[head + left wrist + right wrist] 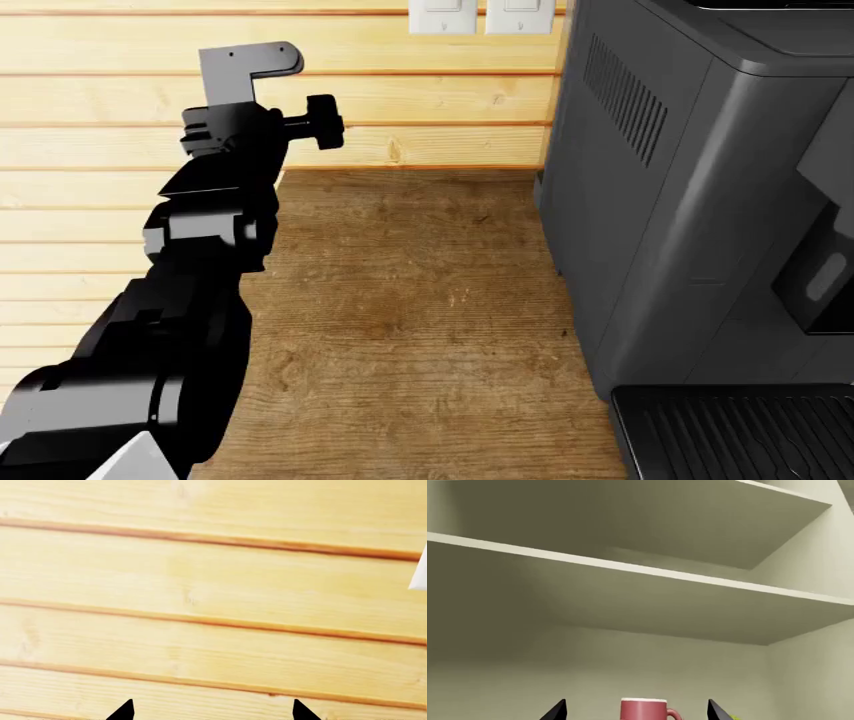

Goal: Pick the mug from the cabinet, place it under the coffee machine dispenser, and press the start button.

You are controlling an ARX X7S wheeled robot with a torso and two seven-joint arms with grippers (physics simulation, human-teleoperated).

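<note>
The step in hand looks like the reach into the cabinet for the mug (643, 709). In the right wrist view the red mug with its white rim stands upright on a cabinet level below the pale shelf (627, 575), ahead of the right end effector (636, 711) and framed between its two dark fingertips (556, 711), which are spread wider than the mug's body. The mug's handle (674, 714) juts toward one fingertip, and a small yellow-green thing just beyond the mug on that side is too cut off to identify.

To do this well, I would keep the mug centred between the fingertips while advancing straight in, so that the body, not the handle, ends up between them. Close only when the fingertips lie on either side of the cylinder; pinching too early would likely push the mug back toward the cabinet's rear wall (647, 665). Stay under the shelf on the way in and out.

The left end effector (212, 711) faces the wood-plank wall (200, 580) with its tips apart and nothing between them; in the head view the left arm (200, 260) is raised over the worktop (400, 300), beside the coffee machine (667, 180). The black ribbed tray (734, 430) is bare of any cup as far as it shows.
</note>
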